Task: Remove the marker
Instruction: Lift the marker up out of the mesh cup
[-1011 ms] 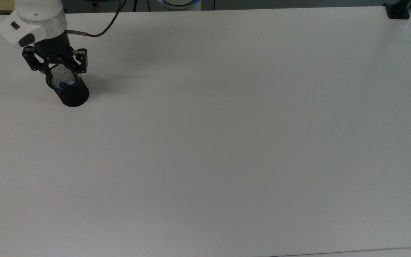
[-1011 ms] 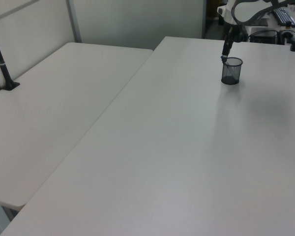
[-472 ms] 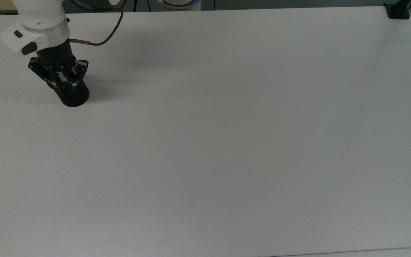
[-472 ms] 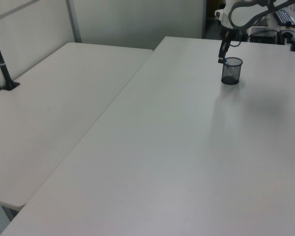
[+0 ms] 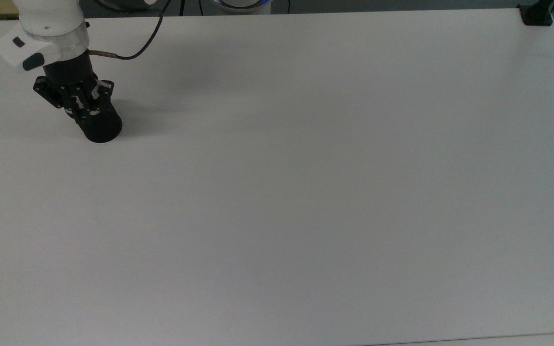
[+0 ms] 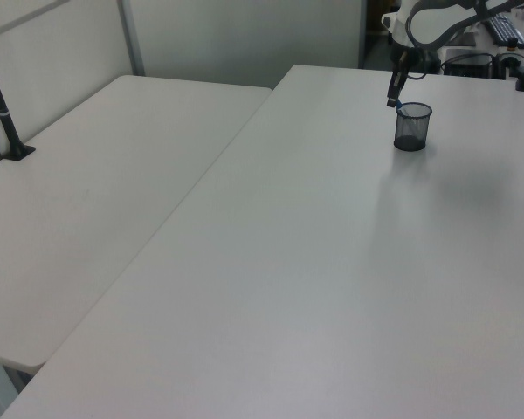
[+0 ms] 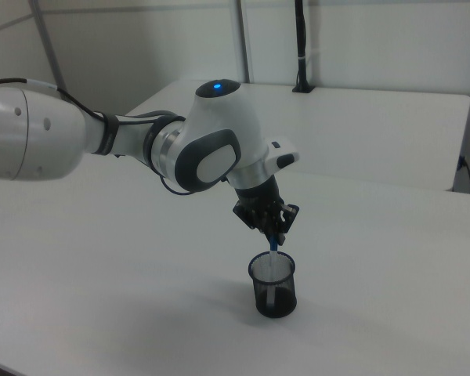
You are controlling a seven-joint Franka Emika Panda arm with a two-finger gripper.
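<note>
A black mesh cup point(image 7: 272, 285) stands upright on the white table point(image 7: 141, 298). The marker point(image 7: 274, 266) is a slim white stick with a blue top. It leans inside the cup with its lower part still below the rim. My gripper point(image 7: 272, 235) hangs just above the cup's mouth, shut on the marker's blue cap. In the top view the gripper point(image 5: 80, 109) covers the mouth of the cup point(image 5: 100, 129), at the table's far left. In the left view the gripper point(image 6: 392, 102) sits just above the rim of the cup point(image 6: 411, 128).
The wide white table point(image 5: 306, 192) stretches to the top view's right. A black clamp point(image 5: 536, 14) sits on its far right corner. A second table point(image 6: 96, 175) adjoins it in the left view, with a black post point(image 6: 4, 113) on it. The arm's cable point(image 5: 137, 43) trails behind.
One second ago the fingers stood open around the cup's mouth. They have since shut on the marker's blue top, and the hand has come down slightly.
</note>
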